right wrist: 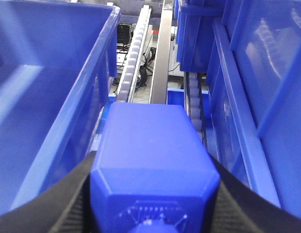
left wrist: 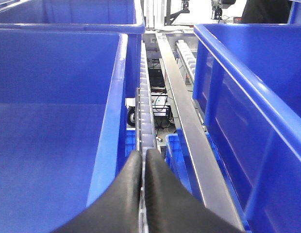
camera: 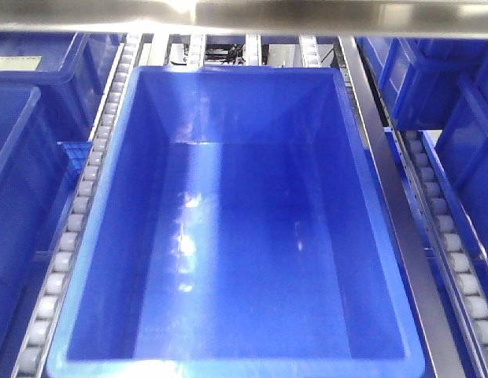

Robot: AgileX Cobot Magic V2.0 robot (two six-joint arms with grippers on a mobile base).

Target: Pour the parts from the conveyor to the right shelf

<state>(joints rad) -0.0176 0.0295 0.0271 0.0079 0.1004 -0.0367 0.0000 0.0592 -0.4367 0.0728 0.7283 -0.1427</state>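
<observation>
My right gripper (right wrist: 153,156) is shut on a bright-blue plastic block (right wrist: 153,141), which fills the space between its black fingers (right wrist: 75,199). It holds the block above the gap between two deep blue bins of the steel shelf (right wrist: 160,58). My left gripper (left wrist: 143,154) is shut and empty, with its black fingers pressed together over a grey roller rail (left wrist: 146,107). In the front view a large empty blue bin (camera: 102,236) sits on the shelf's roller rails (camera: 75,220). Neither gripper shows in that view. The conveyor is out of view.
Blue bins stand on both sides of each gripper: left (left wrist: 53,97) and right (left wrist: 247,111) in the left wrist view, left (right wrist: 58,97) and right (right wrist: 252,73) in the right wrist view. A steel bar (camera: 393,205) runs beside the big bin. A steel shelf edge (camera: 307,16) runs overhead.
</observation>
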